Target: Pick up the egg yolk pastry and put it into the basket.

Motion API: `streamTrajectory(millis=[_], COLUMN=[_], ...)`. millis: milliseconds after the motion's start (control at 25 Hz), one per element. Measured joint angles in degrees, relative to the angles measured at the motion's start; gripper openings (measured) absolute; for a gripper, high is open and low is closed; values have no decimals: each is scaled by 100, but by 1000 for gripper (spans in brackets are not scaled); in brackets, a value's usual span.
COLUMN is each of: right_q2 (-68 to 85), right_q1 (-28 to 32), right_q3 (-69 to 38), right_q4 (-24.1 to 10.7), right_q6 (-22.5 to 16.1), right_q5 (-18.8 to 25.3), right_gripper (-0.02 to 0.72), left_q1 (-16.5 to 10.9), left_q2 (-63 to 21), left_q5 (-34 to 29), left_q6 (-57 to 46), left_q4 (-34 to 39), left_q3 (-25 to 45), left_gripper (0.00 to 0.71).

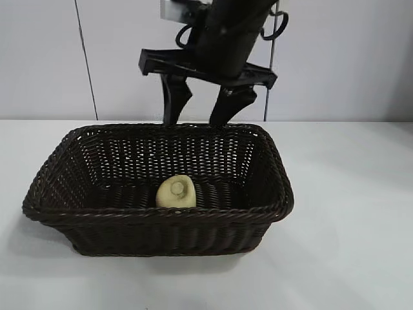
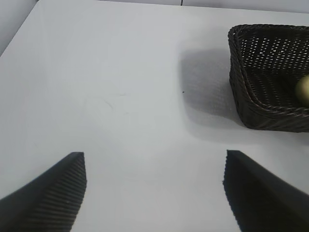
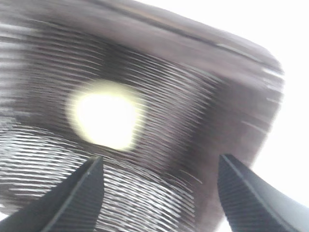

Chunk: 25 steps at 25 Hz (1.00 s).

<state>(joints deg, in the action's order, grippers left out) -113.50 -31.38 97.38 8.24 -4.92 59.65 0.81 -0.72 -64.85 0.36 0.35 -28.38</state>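
Note:
The pale yellow egg yolk pastry (image 1: 176, 192) lies on the floor of the dark brown wicker basket (image 1: 58, 210), tipped against the near wall. My right gripper (image 1: 199, 121) hangs above the basket's far rim, open and empty. In the right wrist view the egg yolk pastry (image 3: 105, 120) shows as a bright blurred patch inside the basket (image 3: 203, 96), beyond the spread fingers (image 3: 79, 193). My left gripper (image 2: 154, 166) is open over bare table, off to one side of the basket (image 2: 251, 104). The egg yolk pastry (image 2: 304, 89) lies below that basket's edge.
The basket stands in the middle of a white table (image 1: 355, 213), with bare surface on both sides and in front. A pale wall (image 1: 39, 58) rises behind the table.

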Motion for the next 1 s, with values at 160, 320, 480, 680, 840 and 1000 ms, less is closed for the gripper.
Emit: streamTrajectory(millis=[160, 320, 480, 680, 840, 1000], right_q2=[0, 0, 0, -7, -7, 76], right_q1=[390, 869, 1569, 2529, 2925, 2952], right_q3=[73, 73, 73, 73, 67, -255], right_q4=[-267, -726, -969, -1066, -1066, -1054], right_q6=[-279, -396, -408, -278, -72, 183], right_q5=[665, 939, 992, 991, 991, 985], right_gripper=[489, 489, 489, 489, 489, 489], left_q1=[0, 0, 0, 0, 0, 0], left_q2=[0, 0, 0, 0, 0, 0], left_q5=[0, 0, 0, 0, 0, 0], left_q6=[0, 0, 0, 0, 0, 0], left_q4=[0, 0, 0, 0, 0, 0], left_q3=[0, 0, 0, 0, 0, 0], left_gripper=[571, 571, 571, 571, 571, 571])
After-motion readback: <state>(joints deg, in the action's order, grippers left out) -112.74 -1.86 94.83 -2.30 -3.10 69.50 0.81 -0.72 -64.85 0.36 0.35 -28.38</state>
